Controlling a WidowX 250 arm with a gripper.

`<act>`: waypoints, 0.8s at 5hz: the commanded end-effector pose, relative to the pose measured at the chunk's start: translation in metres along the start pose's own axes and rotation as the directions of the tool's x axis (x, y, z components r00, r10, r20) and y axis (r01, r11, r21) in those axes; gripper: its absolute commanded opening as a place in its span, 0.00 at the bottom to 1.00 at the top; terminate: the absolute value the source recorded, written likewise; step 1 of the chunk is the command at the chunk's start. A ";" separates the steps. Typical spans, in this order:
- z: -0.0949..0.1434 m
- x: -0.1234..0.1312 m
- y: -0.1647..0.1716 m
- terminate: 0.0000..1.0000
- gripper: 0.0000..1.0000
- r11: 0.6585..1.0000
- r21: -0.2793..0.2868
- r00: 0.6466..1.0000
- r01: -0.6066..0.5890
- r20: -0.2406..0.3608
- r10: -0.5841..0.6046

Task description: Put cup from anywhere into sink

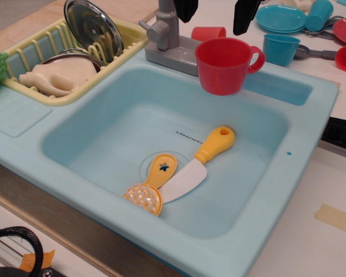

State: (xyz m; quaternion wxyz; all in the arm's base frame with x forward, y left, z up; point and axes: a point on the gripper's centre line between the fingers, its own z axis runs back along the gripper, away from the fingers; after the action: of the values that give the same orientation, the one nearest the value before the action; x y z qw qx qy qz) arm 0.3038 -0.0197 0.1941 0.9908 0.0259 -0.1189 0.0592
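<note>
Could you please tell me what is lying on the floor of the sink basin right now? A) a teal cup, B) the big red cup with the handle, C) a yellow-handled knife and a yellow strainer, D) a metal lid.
C: the knife and the strainer lie by the drain of the sink, while the cup is at the back rim, just below the open gripper.

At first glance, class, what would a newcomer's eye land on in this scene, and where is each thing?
The large red cup stands out first, at the far rim of the light blue sink, just below the open black gripper. Next come the yellow toy knife and yellow strainer on the basin floor by the drain. At upper left a yellow dish rack holds a metal lid.
</note>
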 end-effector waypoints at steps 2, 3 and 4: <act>-0.002 0.005 -0.010 0.00 1.00 0.999 -0.009 0.999 0.037 -0.005 -0.037; -0.005 0.005 -0.017 0.00 1.00 0.998 -0.023 0.998 0.060 0.005 -0.060; -0.012 0.007 -0.028 0.00 1.00 0.996 -0.050 0.997 0.074 -0.007 -0.074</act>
State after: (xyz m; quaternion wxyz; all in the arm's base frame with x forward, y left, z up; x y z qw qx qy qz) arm 0.3138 -0.0486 0.1696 0.9951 -0.0031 -0.0954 0.0244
